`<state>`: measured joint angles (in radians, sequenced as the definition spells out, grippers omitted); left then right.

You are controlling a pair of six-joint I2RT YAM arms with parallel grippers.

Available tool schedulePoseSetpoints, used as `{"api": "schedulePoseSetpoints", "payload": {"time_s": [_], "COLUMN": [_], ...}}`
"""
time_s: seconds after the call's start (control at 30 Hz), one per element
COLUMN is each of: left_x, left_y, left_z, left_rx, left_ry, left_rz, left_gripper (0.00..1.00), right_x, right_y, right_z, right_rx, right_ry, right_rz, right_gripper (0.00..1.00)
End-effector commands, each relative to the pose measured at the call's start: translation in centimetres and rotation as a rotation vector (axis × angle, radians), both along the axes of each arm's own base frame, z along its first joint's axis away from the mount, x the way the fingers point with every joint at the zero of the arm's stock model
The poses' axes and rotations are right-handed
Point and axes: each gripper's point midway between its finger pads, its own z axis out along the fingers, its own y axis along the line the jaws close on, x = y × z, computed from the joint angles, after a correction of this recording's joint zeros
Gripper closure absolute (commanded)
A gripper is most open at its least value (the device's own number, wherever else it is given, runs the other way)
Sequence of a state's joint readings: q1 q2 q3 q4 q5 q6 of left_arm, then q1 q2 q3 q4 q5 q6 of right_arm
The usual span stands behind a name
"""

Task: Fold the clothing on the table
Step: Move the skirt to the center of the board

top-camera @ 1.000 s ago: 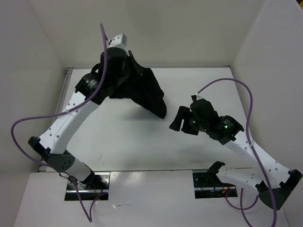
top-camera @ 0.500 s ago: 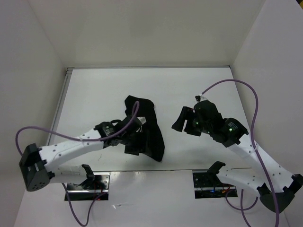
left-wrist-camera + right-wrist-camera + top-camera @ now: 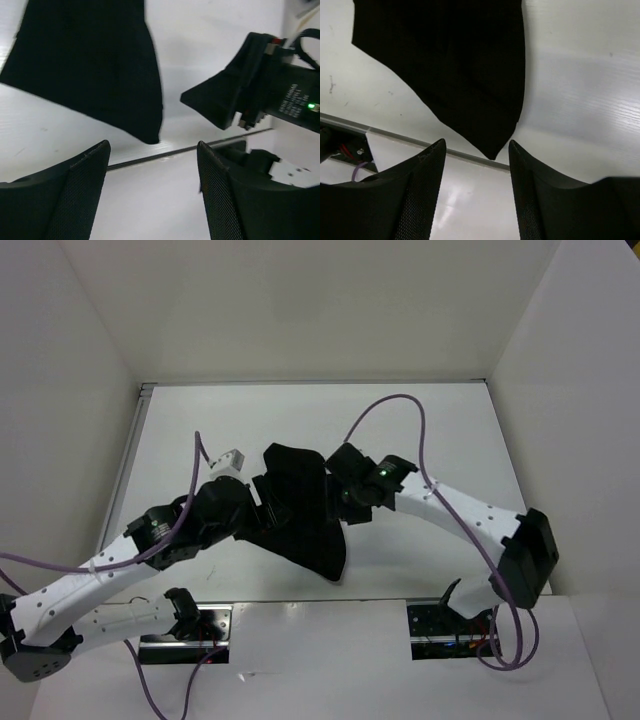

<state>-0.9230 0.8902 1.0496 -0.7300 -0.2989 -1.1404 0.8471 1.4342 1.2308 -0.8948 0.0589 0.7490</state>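
Observation:
The clothing [image 3: 305, 525] is a black garment lying in a rumpled, roughly triangular heap in the middle of the white table [image 3: 430, 425], its point toward the near edge. My left gripper [image 3: 263, 496] stands open at the heap's left edge, holding nothing. My right gripper [image 3: 338, 492] is open at its upper right edge. In the left wrist view the clothing [image 3: 90, 65] lies beyond the open gripper [image 3: 153, 145], with the right arm's head [image 3: 265, 95] opposite. In the right wrist view the clothing [image 3: 455, 65] tapers toward the empty gripper [image 3: 477, 142].
White walls close the table on the left, back and right. The table's near edge seam [image 3: 395, 134] runs just below the garment's tip. Purple cables [image 3: 390, 405] loop over both arms. Two base plates [image 3: 185, 625] sit at the front.
My left arm swung the garment from the back, left of centre, to the middle, then opened and let it go. My right arm moved left up to the garment.

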Motion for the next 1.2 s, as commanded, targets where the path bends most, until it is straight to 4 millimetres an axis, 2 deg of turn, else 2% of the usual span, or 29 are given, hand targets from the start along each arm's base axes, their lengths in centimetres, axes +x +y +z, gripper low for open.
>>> {"api": "schedulePoseSetpoints", "payload": {"time_s": [0.0, 0.03, 0.17, 0.23, 0.3, 0.33, 0.43, 0.6, 0.77, 0.97, 1.1, 1.17], "left_x": [0.5, 0.5, -0.1, -0.3, -0.5, -0.6, -0.6, -0.7, -1.1, -1.2, -1.2, -1.2], "left_y": [2.3, 2.6, 3.2, 3.1, 3.0, 2.8, 2.6, 2.8, 3.8, 3.6, 3.1, 3.1], "left_z": [-0.3, 0.0, -0.3, -0.8, -1.2, -1.4, -1.3, -0.6, -0.1, -0.5, -0.7, -0.7], "left_rx": [-0.007, -0.017, -0.045, -0.046, -0.042, -0.038, -0.042, -0.055, -0.070, -0.048, -0.055, -0.054], "left_ry": [-0.009, -0.016, -0.011, 0.006, 0.016, 0.027, 0.022, -0.007, -0.031, -0.029, -0.021, -0.021], "left_rz": [0.116, 0.125, 0.124, 0.120, 0.111, 0.103, 0.090, 0.078, 0.093, 0.074, 0.059, 0.059], "left_gripper": [0.23, 0.23, 0.23, 0.23, 0.23, 0.23, 0.23, 0.23, 0.23, 0.23, 0.23, 0.23], "right_x": [1.6, 1.6, 3.0, 3.5, 4.1, 4.6, 5.4, 5.4, 5.9, 6.4, 6.1, 6.2], "right_y": [2.6, 3.1, 5.2, 5.9, 7.2, 8.3, 9.5, 9.7, 9.1, 8.2, 7.8, 7.9], "right_z": [1.0, -0.2, -1.7, -3.5, -3.7, -4.3, -5.2, -8.1, -8.3, -8.0, -10.1, -10.6], "right_rx": [0.020, 0.003, 0.032, 0.005, 0.031, 0.043, 0.046, -0.032, -0.064, -0.114, -0.148, -0.148], "right_ry": [-0.057, -0.035, -0.018, 0.010, 0.028, 0.046, 0.069, 0.146, 0.125, 0.106, 0.126, 0.126], "right_rz": [0.007, 0.004, -0.054, -0.066, -0.092, -0.093, -0.135, -0.183, -0.224, -0.263, -0.263, -0.263], "right_gripper": [0.42, 0.43, 0.48, 0.53, 0.58, 0.58, 0.58, 0.53, 0.50, 0.48, 0.48, 0.48]}}
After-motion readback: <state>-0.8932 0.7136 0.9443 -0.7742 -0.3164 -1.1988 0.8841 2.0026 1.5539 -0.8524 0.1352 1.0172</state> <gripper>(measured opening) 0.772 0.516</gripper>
